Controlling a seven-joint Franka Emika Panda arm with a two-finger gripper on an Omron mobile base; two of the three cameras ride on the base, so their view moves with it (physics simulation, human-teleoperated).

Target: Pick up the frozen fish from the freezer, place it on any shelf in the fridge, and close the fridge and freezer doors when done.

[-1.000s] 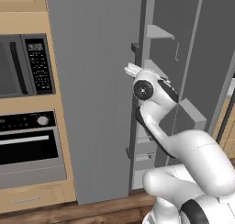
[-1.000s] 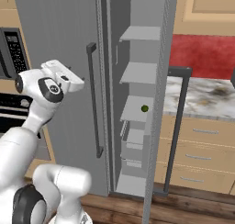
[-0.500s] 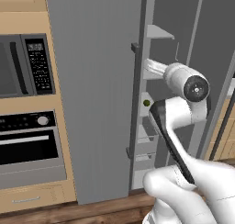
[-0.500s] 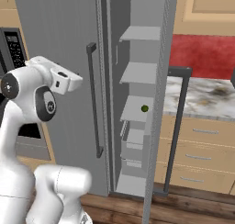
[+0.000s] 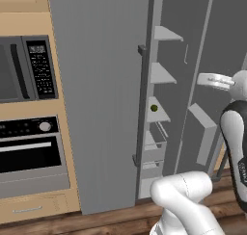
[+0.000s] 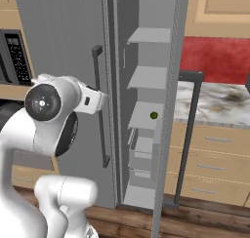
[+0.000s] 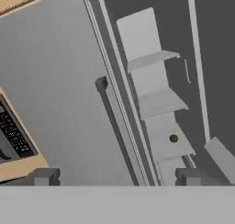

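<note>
The freezer (image 5: 162, 87) stands open, its short pale shelves (image 6: 148, 80) bare apart from a small green ball (image 5: 154, 108) on the third one down. No frozen fish shows on them. The freezer door (image 5: 208, 70) is swung wide, with a bin (image 5: 204, 132) on its inner face. To the left, the wide fridge door (image 5: 99, 99) is closed, its dark bar handle (image 5: 140, 104) beside the gap. My gripper (image 7: 118, 177) is open and holds nothing; it hangs back from the unit, pointed at the freezer shelves (image 7: 158, 101) and the ball (image 7: 173, 138).
A microwave (image 5: 26, 68) and an oven (image 5: 29, 152) sit in wooden cabinetry left of the unit. Right of it is a marble counter (image 6: 215, 103) over drawers, with a red backsplash. The open freezer door's handle (image 6: 191, 129) juts to the right. The floor is wood.
The arm has risen and swung, carrying the hand rightward in the left base view, away from the fridge door's edge. The doors, shelves and green ball are unchanged.
</note>
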